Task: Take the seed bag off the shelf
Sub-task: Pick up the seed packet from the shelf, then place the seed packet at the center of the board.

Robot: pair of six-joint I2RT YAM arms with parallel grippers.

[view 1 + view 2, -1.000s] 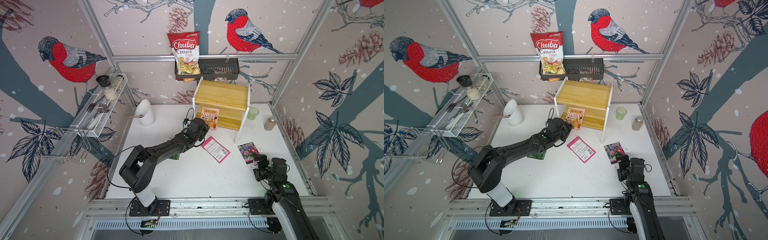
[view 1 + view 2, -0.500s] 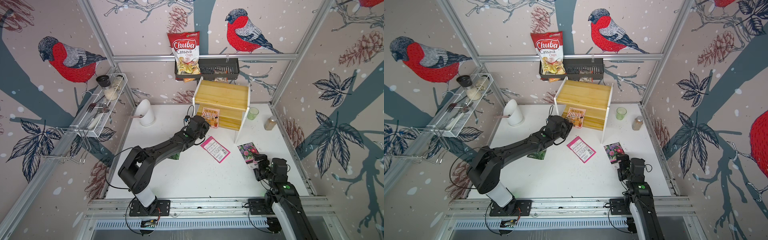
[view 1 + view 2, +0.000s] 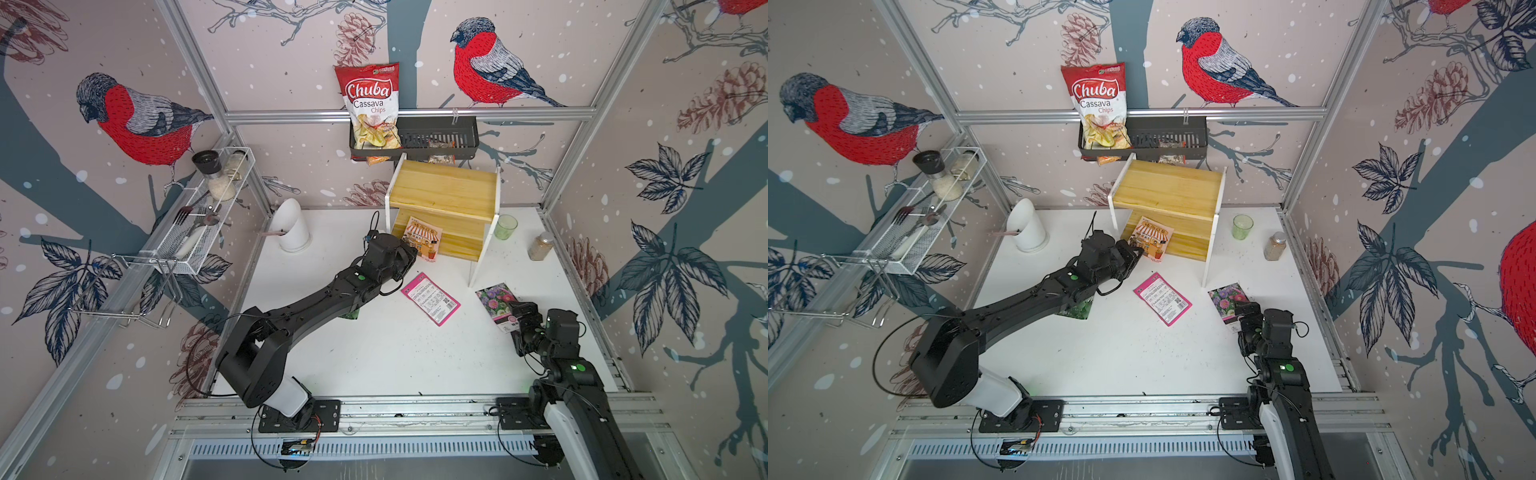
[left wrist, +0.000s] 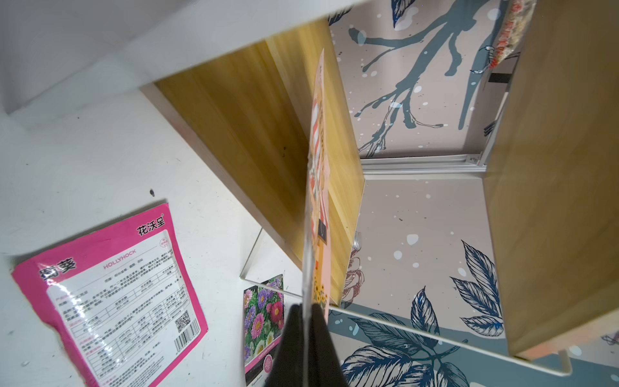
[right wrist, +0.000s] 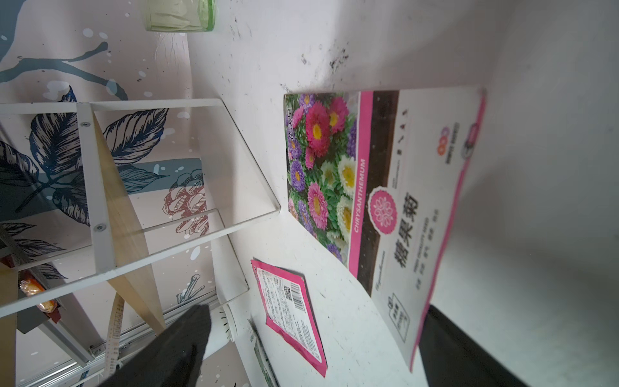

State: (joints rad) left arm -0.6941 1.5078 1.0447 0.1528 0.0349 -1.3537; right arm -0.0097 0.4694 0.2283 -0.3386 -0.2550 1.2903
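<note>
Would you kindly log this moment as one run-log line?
left gripper: shut on seed bag | seed bag: held over shelf lower board | right gripper: open, at flower packet

White table (image 3: 395, 353): shelf (image 3: 444, 191), pink packet (image 3: 430, 298)

We read "Chuba Cassava Chips" on the red chips bag (image 3: 370, 104) (image 3: 1098, 104) in both top views. The pink packet (image 4: 114, 295) lying on the worktop (image 4: 100, 150) carries "HOLLYHOCK", the characters 花沃呈, a barcode and a QR code. The flower packet (image 5: 385, 201) bears "CHRYSANTHEMUM" and 糖果菊. Lettering on the seed bag (image 3: 422, 241) in the left gripper is too small for us to read.
</note>
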